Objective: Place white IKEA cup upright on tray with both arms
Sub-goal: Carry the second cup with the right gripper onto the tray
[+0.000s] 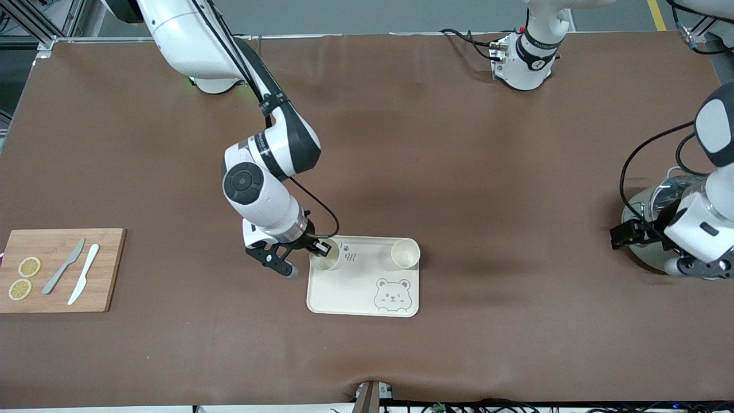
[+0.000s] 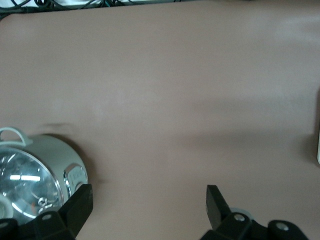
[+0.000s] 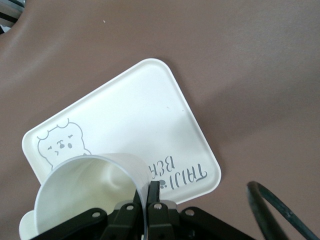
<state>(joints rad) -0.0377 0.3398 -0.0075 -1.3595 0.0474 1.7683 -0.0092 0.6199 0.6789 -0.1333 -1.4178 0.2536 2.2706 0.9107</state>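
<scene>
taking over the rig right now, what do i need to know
Right gripper: fingers shut on the rim of a white cup, holding it upright at the tray corner toward the right arm's end; whether it rests on the tray cannot be told.
Left gripper: open, moving over bare table beside a steel pot.
Second cup already stands upright on the tray.
Still to do: release the held cup, withdraw the arm.

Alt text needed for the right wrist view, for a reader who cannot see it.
The right gripper pinches the rim of a white cup over the cream tray, one finger inside, one outside. The tray shows a grey bear drawing and "TAIJI BEAR" lettering, lying on the brown table.
</scene>
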